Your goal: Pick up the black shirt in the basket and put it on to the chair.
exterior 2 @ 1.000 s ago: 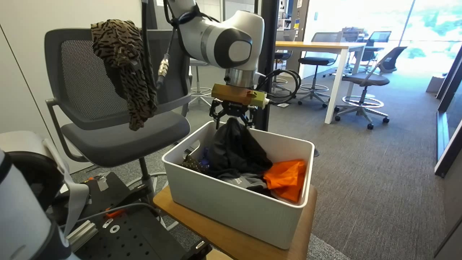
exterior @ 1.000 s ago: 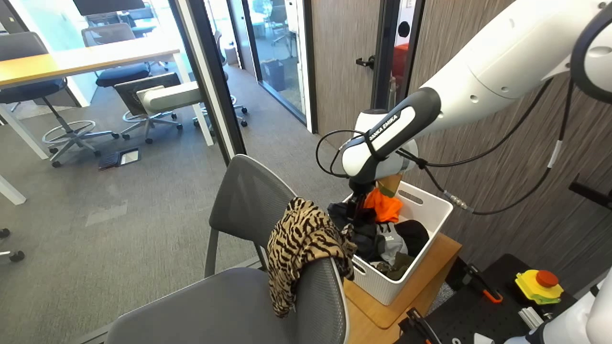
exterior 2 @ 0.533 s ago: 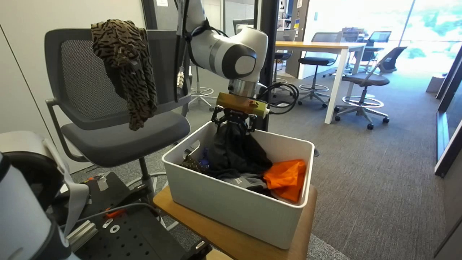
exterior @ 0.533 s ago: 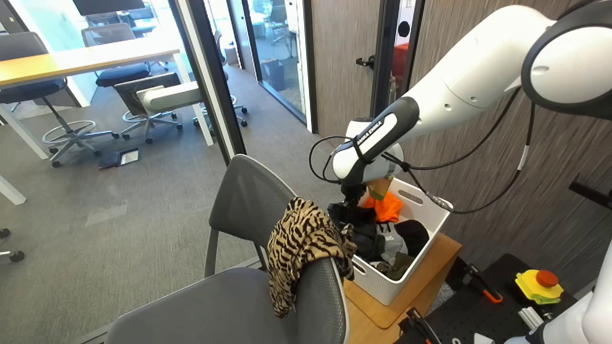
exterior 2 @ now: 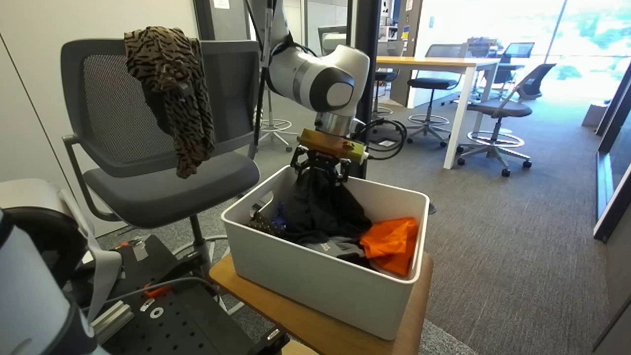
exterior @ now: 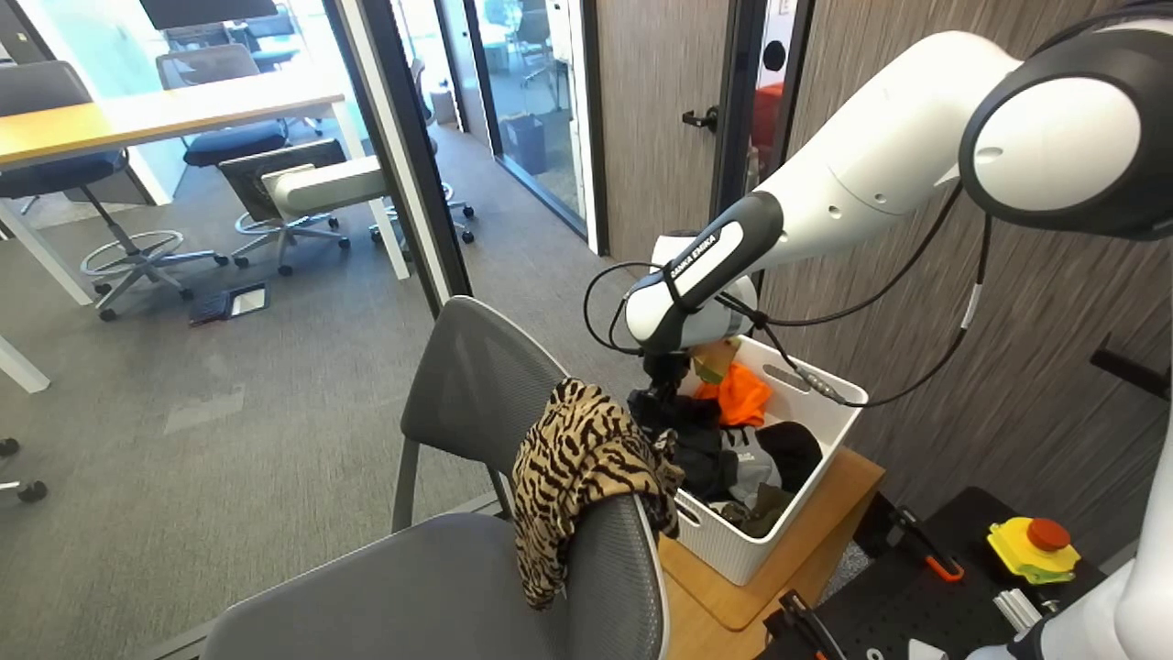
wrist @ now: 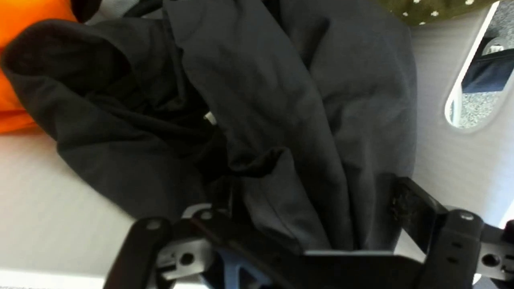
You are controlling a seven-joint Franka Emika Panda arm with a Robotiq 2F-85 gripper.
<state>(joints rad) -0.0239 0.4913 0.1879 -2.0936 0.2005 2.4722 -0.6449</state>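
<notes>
Short-piled grey carpet [exterior 2: 522,266] runs alongside streaky wood-grain panelling [exterior: 1054,394]. On a smooth, honey-coloured wooden surface [exterior 2: 296,313] stands a white plastic basket [exterior 2: 320,286], round-cornered and finely ribbed, oval slots cut through its ends. Inside it sits the black shirt [exterior 2: 323,207], matte cloth rising in a soft cone, long creases running toward the top. Robot fingers [wrist: 417,212], dark and angular, stand wide apart at that peak, with cloth between them; whether either one touches it cannot be made out. Bright orange cloth [exterior 2: 392,241] lies crumpled alongside, next to a softly bunched grey garment [exterior: 753,463], and white-dotted olive fabric [wrist: 441,6] shows at the edge of the wrist view. Near the basket, in both exterior views, a tiger-striped garment [exterior 2: 170,88] drapes over the mesh backrest of a grey chair [exterior 2: 118,113], its lower end hanging in loose folds.
</notes>
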